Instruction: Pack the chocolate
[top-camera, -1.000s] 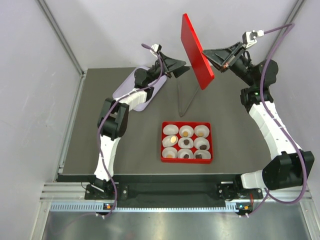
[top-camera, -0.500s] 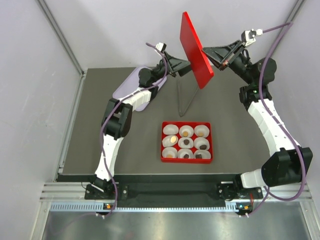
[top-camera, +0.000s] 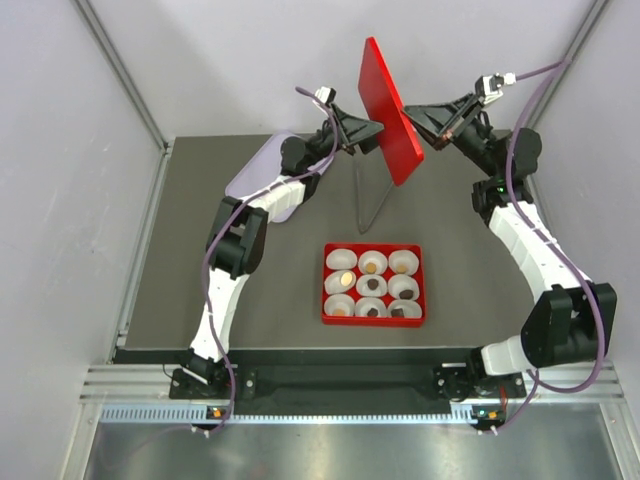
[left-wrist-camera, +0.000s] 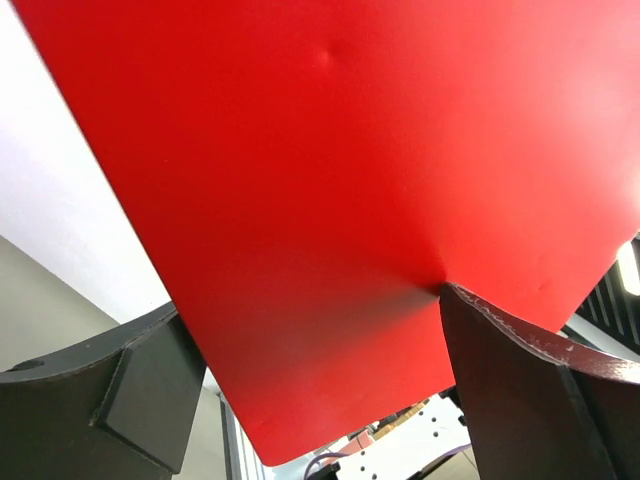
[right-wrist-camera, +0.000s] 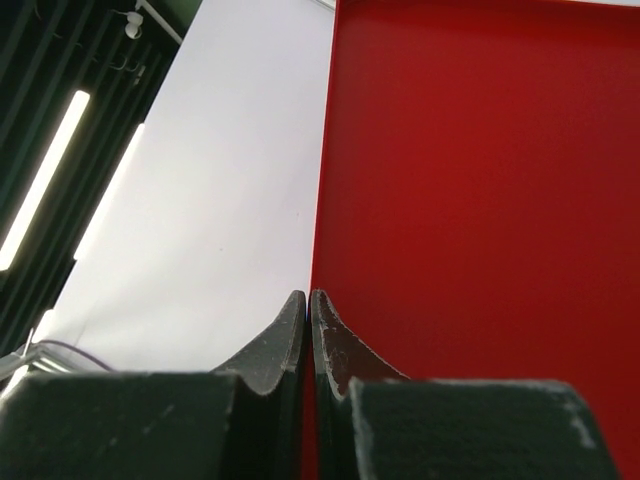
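Observation:
The chocolate (top-camera: 372, 285) lies as small dark and tan pieces in white paper cups inside a red box (top-camera: 325, 285) at the table's middle. A flat red lid (top-camera: 392, 110) hangs tilted in the air behind the box. My right gripper (top-camera: 412, 106) is shut on the lid's right edge, and that edge runs between its closed fingers (right-wrist-camera: 308, 297). My left gripper (top-camera: 374, 131) stands open just at the lid's left face. In the left wrist view the lid (left-wrist-camera: 350, 150) fills the frame, with the wide-spread fingers (left-wrist-camera: 310, 330) below it and the right fingertip (left-wrist-camera: 470, 320) at its surface.
A lavender tray (top-camera: 262, 175) sits at the back left of the dark table, partly under my left arm. Thin metal tongs (top-camera: 359, 200) lie behind the red box, below the lid. White walls close in the back and both sides.
My left arm has reached rightward, bringing its open gripper up to the lid. The right gripper has lowered the lid slightly.

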